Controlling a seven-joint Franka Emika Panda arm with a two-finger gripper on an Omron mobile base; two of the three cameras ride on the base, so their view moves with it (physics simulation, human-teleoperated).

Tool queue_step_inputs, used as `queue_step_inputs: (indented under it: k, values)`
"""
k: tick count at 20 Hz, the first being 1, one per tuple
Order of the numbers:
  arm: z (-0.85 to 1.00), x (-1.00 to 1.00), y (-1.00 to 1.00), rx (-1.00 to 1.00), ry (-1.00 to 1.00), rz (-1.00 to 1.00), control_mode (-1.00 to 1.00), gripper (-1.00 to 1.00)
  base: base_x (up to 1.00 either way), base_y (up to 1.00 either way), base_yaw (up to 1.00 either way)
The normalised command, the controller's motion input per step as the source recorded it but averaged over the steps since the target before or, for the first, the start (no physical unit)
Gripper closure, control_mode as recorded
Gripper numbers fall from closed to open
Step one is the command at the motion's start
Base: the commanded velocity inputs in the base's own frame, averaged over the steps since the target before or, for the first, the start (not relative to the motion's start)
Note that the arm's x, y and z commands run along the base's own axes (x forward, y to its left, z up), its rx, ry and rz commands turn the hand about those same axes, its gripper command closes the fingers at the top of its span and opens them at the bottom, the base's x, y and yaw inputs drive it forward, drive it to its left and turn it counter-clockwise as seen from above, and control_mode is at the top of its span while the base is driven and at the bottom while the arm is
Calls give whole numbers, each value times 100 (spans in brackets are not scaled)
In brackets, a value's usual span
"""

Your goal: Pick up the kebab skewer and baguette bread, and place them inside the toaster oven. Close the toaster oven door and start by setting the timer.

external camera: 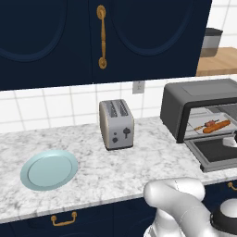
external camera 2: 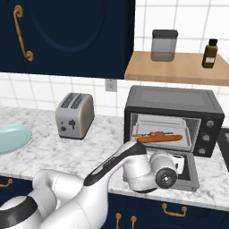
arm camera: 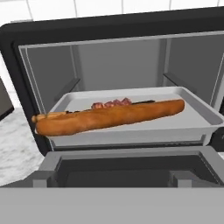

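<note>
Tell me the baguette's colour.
The baguette bread is orange-brown, clearest in the hand view.

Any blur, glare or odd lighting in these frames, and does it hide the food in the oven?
Left base view: sharp, flat even light, baguette small but clear. Right base view: the oven interior is bright, no glare. Hand view: crisp and evenly lit; the baguette covers much of the skewer behind it.

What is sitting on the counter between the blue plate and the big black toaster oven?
The silver two-slot toaster stands between the blue plate and the toaster oven, with bare marble counter on either side of it. The left base view shows this best.
</note>
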Motion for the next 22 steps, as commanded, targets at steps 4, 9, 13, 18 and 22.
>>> queue_step_inputs:
  k: [4, 9, 13, 18, 22]
  values:
    - [-6, 32, 0, 0, 0, 0, -100, -100, 0, 0, 0]
    - [-9, 33, -10, 0, 0, 0, -100, -100, 0, 0, 0]
    - [-4, 27, 3, -1, 0, 0, -100, -100, 0, 0, 0]
    - [-10, 24, 4, -3, 0, 0, -100, -100, 0, 0, 0]
    - [-19, 28, 11, -5, 0, 0, -100, -100, 0, 0, 0]
